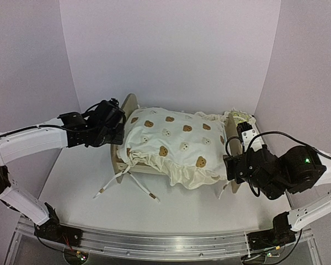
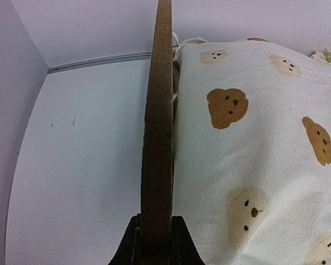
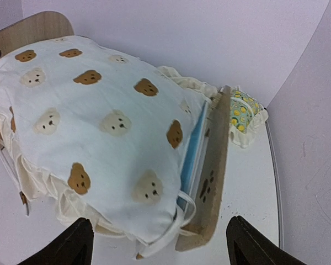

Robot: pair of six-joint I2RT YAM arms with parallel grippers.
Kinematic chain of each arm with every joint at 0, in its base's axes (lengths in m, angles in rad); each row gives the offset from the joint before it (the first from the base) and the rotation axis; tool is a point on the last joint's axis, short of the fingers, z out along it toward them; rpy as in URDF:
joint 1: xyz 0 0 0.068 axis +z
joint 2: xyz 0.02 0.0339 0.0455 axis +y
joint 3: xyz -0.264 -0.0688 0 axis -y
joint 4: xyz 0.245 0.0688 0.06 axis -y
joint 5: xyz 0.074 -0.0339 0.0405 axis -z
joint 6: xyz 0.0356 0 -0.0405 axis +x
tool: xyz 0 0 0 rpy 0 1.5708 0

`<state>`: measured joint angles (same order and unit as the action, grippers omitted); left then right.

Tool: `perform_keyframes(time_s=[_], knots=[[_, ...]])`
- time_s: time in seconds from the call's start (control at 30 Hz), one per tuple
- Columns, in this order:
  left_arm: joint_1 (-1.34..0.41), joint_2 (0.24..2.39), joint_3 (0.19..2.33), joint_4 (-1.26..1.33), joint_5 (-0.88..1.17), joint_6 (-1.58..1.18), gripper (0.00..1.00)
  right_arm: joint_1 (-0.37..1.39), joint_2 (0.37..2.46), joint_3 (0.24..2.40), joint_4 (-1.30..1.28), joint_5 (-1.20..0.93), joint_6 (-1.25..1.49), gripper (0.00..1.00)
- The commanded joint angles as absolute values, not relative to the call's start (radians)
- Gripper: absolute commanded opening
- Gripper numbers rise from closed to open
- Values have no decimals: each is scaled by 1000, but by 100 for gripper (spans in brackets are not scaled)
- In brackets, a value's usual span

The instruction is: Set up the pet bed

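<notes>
The pet bed point(image 1: 118, 160) stands mid-table, a light-wood frame with two arched end boards. A cream bear-print cushion point(image 1: 174, 143) lies over it and hangs past the front. My left gripper point(image 1: 120, 128) is shut on the edge of the left end board point(image 2: 159, 121), which runs up between its fingers point(image 2: 155, 238). My right gripper point(image 1: 230, 165) hangs open at the near corner of the right end board point(image 3: 212, 165), with the board and a cushion corner between its wide-apart fingers point(image 3: 161, 243). The blue striped base point(image 3: 193, 149) shows beside that board.
A small lemon-print pillow point(image 1: 240, 117) lies behind the right end board, against the back right wall. White cushion ties point(image 1: 127, 185) trail on the table at the front left. White walls close in on three sides. An aluminium rail point(image 1: 154, 243) runs along the near edge.
</notes>
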<state>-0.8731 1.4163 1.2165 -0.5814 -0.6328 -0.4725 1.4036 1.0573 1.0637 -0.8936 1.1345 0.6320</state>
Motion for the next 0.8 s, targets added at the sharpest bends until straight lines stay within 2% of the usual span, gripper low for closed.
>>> perform_keyframes(time_s=[0.0, 0.17, 0.43, 0.67, 0.77], knots=[[-784, 1280, 1190, -602, -884, -472, 0, 1404, 1080, 1060, -904, 1206, 686, 84], [-765, 1210, 1130, -580, -872, -458, 5, 1387, 1138, 1071, -905, 1181, 708, 82], [-765, 1175, 1051, -546, -828, -468, 9, 1217, 1228, 1108, -787, 1000, 600, 77], [-766, 1151, 1007, -537, -785, -482, 39, 915, 1360, 1222, -631, 688, 422, 76], [-765, 1136, 995, -534, -767, -479, 45, 779, 1454, 1313, -617, 578, 388, 76]])
